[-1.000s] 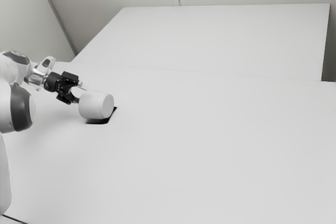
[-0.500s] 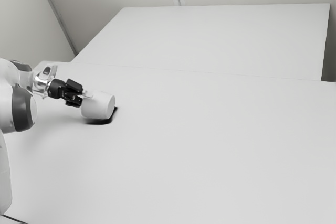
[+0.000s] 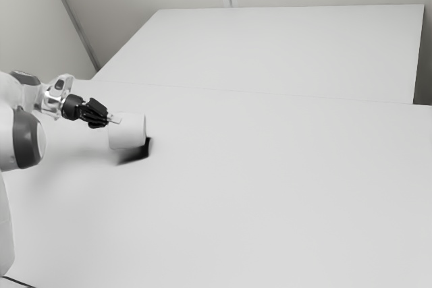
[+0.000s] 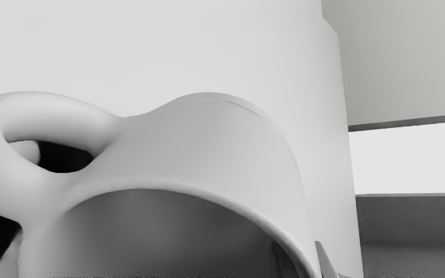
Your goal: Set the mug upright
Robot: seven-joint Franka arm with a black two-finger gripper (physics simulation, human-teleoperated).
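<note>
Claw [image 3: 115, 119] was seen clamped on the mug [image 3: 129, 134], near the exterior view's left, with the mug's wall pinched between the fingers. By the wrist view, one finger [image 4: 282, 262] was placed inside the mouth and the other [image 4: 326, 258] outside. Mug was tipped sideways, mouth turned toward the claw. Handle [image 4: 25, 106] and rim [image 4: 176, 185] were shown in the wrist view, handle well apart from the fingers; in the exterior view, plain outer wall was shown, with dark shadow [image 3: 138, 154] below. Whether the mug was touching the table [image 3: 270, 180] could not be told.

Edges: table edge was caught in the wrist view past the outer finger's side of the mug. Far edge was bordered by a second white surface [image 3: 283, 52] in the exterior view. Room: broad tabletop was seen stretching toward the exterior view's right and its near side.
</note>
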